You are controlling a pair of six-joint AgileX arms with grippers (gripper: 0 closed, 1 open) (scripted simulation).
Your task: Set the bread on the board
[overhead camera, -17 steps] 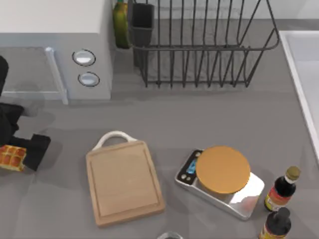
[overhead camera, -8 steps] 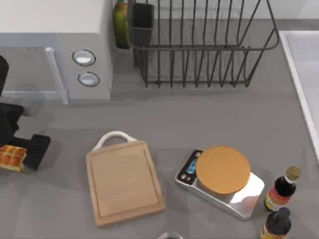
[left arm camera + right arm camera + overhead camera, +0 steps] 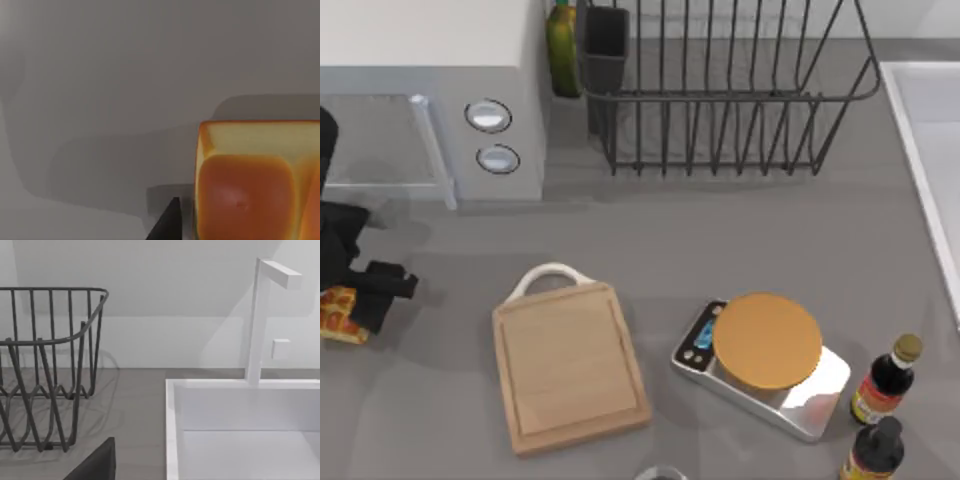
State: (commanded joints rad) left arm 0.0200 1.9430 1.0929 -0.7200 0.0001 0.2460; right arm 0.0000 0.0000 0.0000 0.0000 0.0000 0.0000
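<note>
The bread [image 3: 337,313] is a small golden-orange loaf lying on the table at the far left edge; my left arm covers most of it. My left gripper [image 3: 355,300] hangs directly over it, open, with one dark finger [image 3: 392,284] to the loaf's right. In the left wrist view the bread [image 3: 250,185] is close up, and a black fingertip [image 3: 167,222] stands just beside it with a thin gap between. The board [image 3: 568,365], light wood with a white loop handle, lies bare to the right of the loaf. A dark part of my right gripper [image 3: 95,465] shows near the sink.
A microwave [image 3: 430,100] stands at the back left and a wire dish rack [image 3: 720,90] at the back middle. A silver scale with a round orange top [image 3: 766,340] and two dark bottles [image 3: 885,380] sit front right. A white sink [image 3: 240,430] lies at the right edge.
My left gripper has come down and leftward over the bread, hiding more of the loaf. The board and everything else stayed where they were.
</note>
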